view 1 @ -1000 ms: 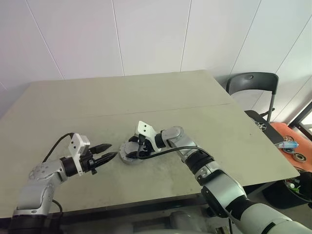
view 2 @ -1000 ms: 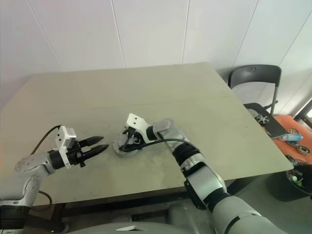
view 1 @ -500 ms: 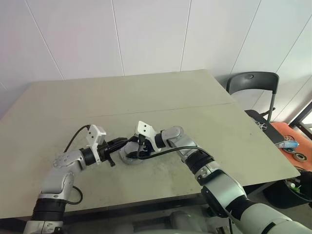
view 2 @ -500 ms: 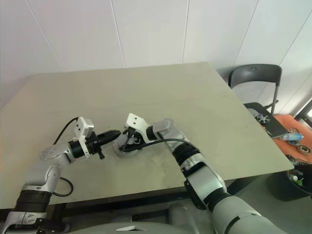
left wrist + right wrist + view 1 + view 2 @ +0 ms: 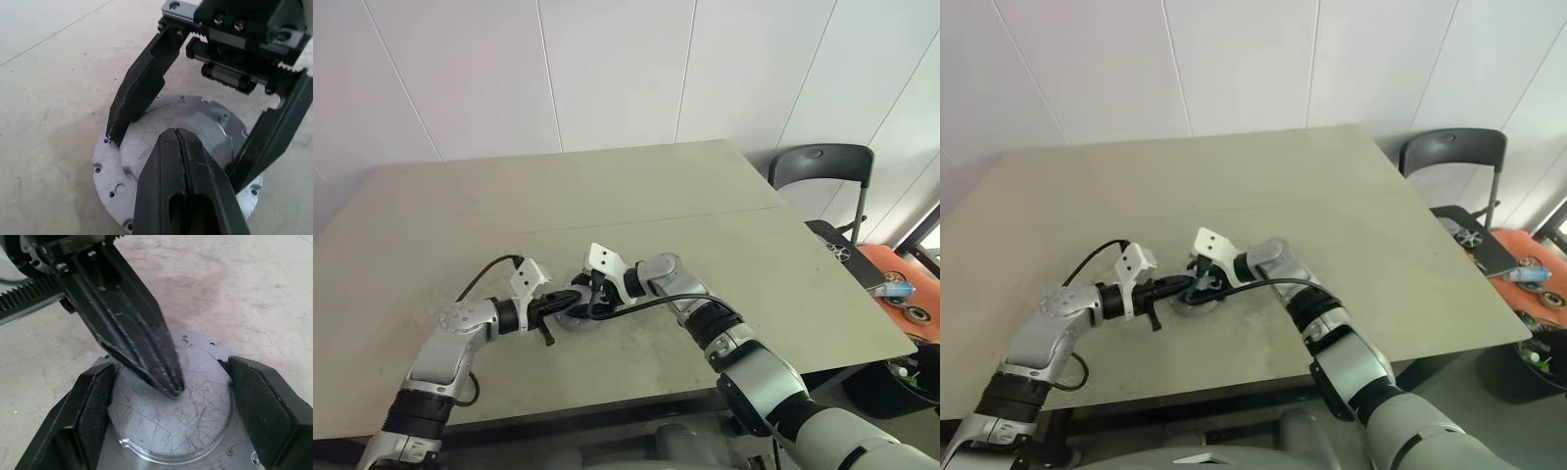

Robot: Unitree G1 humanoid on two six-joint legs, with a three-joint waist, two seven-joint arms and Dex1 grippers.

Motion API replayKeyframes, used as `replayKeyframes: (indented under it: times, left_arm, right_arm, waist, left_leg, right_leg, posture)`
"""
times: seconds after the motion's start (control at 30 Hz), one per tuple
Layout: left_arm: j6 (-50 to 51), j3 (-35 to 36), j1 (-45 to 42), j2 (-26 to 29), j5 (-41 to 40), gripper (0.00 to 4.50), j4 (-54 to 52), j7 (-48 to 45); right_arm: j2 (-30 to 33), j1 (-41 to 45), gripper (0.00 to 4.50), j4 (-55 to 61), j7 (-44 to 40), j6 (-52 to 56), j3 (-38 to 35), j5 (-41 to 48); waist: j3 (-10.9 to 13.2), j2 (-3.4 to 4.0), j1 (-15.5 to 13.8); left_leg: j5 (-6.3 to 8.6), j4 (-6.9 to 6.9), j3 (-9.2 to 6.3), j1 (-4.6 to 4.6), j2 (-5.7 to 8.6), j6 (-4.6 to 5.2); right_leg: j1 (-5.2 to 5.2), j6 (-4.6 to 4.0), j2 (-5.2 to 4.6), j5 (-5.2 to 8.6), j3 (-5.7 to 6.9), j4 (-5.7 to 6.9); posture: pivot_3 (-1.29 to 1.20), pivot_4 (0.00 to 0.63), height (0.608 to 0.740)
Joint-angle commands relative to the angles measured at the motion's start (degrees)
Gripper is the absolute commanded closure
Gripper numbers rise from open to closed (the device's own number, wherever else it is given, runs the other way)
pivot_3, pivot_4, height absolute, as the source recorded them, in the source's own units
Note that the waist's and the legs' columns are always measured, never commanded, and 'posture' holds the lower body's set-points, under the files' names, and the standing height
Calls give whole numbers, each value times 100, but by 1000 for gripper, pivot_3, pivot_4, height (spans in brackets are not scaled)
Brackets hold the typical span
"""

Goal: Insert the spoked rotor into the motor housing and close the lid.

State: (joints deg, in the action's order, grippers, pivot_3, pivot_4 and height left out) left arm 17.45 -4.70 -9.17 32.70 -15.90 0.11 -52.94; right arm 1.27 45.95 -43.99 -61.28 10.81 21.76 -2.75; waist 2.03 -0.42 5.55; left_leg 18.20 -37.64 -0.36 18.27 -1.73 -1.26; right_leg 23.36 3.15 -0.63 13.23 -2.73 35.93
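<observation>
Slippage is the main worry here, because the round silvery lid (image 5: pixel 171 426) is steadied only at its edges while a narrow point bears on its top. The lid sits on a flanged grey base with small screw holes — presumably the motor housing (image 5: pixel 113 177) — resting flat on the table (image 5: pixel 724 215). No spoked rotor can be made out; whether it already lies under the lid cannot be told.

The right gripper (image 5: pixel 168 396) straddles the lid, its two black fingers (image 5: pixel 266 411) spread wide, one on either side of the lid's rim and close against it, though a firm clamp is not certain. The left gripper (image 5: pixel 178 142) has its fingers pressed tightly together, holding nothing, and their joined tip sits over the middle of the lid, at or just above its scratched face.

Judging from this, the lid is being pushed or seated. If the tip presses off-centre, the lid could tip up at the far side of the housing and jam crooked. A sideways push could skid the whole housing across the table out from between the right fingers — they seem to brace rather than grip it.
</observation>
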Motion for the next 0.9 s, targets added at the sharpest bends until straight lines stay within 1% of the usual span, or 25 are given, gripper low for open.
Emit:
replayKeyframes:
  times: [0.03,0.2,0.23,0.27,0.3,0.57,0.77,0.9]
  left_arm:
    - [275,-33,71,-11,-166,4484,-91,-137]
    - [205,-52,101,2,-113,4484,-35,-128]
    - [176,-32,95,-14,-116,4500,-27,-107]
    - [158,-23,93,-24,-119,4500,-25,-100]
    - [146,-19,94,-29,-122,4500,-24,-97]
    - [122,-25,87,-40,-146,4500,-30,-119]
    - [109,-40,85,-39,-184,4500,-36,-174]
    - [72,-36,82,-57,-183,4500,-43,-192]
  right_arm:
    - [135,-168,1105,-378,-149,272,179,-189]
    - [126,-169,1105,-235,-240,318,48,-35]
    - [125,-161,350,-197,-244,317,15,-6]
    - [122,-142,137,-174,-244,347,-26,31]
    - [118,-129,31,-160,-242,376,-52,57]
    - [216,-52,31,211,-643,726,-371,469]
    - [279,100,31,306,-493,903,-766,771]
    - [333,84,31,473,-495,1297,-893,935]
  waist:
    - [-1,3,-3]
    - [-1,3,-2]
    - [-1,3,-4]
    - [-1,3,-5]
    - [-1,3,-5]
    - [1,6,-18]
    - [8,10,-13]
    - [19,19,-5]
  left_leg:
    - [0,0,-1,-1,0,0]
    - [0,1,-2,-1,0,0]
    - [0,4,-2,0,0,0]
    - [0,7,-3,0,0,0]
    - [0,12,-3,0,0,0]
    - [0,29,-2,6,2,0]
    - [0,46,-2,12,2,0]
    - [0,48,-2,13,2,0]
  right_leg:
    - [0,0,0,0,0,-1]
    - [0,1,0,0,0,-10]
    - [0,1,0,0,0,-14]
    - [0,1,-1,0,0,-18]
    - [-1,1,0,0,0,-23]
    - [0,2,0,-2,0,-43]
    - [6,5,-1,-4,0,-58]
    - [10,5,1,-4,0,-56]
  posture:
    - [0,0,740]
    - [0,0,740]
    - [0,0,740]
    - [0,0,740]
    - [0,0,740]
    - [0,0,740]
    - [0,0,740]
    - [0,0,740]
